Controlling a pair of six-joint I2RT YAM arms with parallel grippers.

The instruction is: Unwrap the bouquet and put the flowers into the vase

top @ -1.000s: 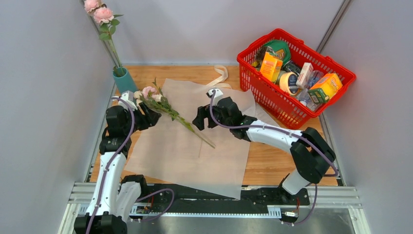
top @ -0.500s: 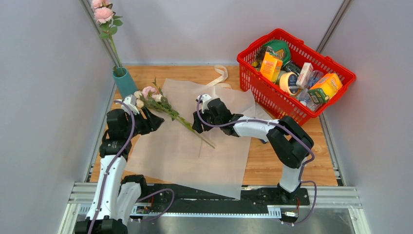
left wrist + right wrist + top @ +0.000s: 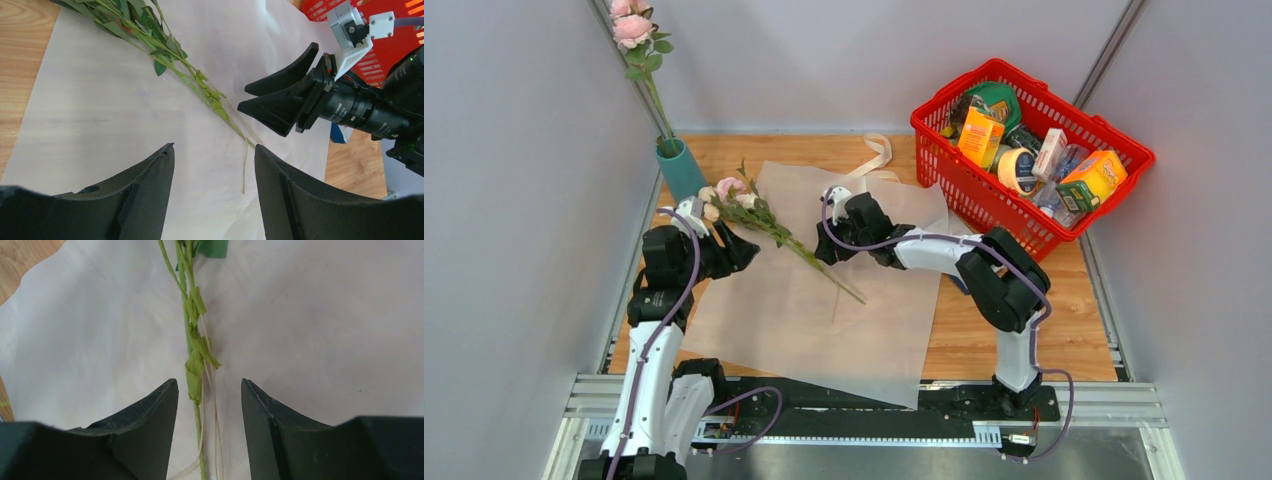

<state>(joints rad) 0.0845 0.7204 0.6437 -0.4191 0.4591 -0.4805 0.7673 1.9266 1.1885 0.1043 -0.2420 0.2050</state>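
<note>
Vase [image 3: 680, 165]: upright at the bench's [image 3: 959, 345] 10 o'clock corner, holding two pink roses [image 3: 629, 25] on tall stems.
Left gripper [image 3: 742, 246]: spread wide, pinching nothing, over the paper's left edge, at 7 o'clock of the loose blooms.
Flowers [image 3: 754, 215]: lying on the paper, blooms toward 10 o'clock, thin stem ends toward 4 o'clock.
Paper [image 3: 804, 320]: white, opened out flat across the middle of the bench.
Right gripper [image 3: 209, 382]: partly spread, straddling the stems, a gap on each side, pinching nothing.
Ribbon [image 3: 879, 155]: loose on the wood at 12 o'clock of the paper.
Basket [image 3: 921, 120]: red, at 2 o'clock, full of packaged goods.
</note>
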